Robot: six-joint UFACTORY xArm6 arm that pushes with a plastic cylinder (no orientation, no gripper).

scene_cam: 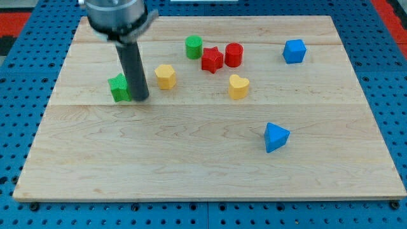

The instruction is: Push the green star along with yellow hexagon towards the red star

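Note:
The green star (118,88) lies at the board's left, partly hidden behind my rod. My tip (140,98) rests on the board right against the star's right side. The yellow hexagon (165,76) sits a short way to the right of my tip, apart from it. The red star (212,60) lies further right and toward the view's top, touching a red cylinder (234,55) on its right and close to a green cylinder (194,47) on its left.
A yellow heart-shaped block (238,87) sits below the red star. A blue cube (294,51) is at the top right. A blue triangular block (275,137) lies at the lower right. The wooden board (191,172) sits on a blue pegboard.

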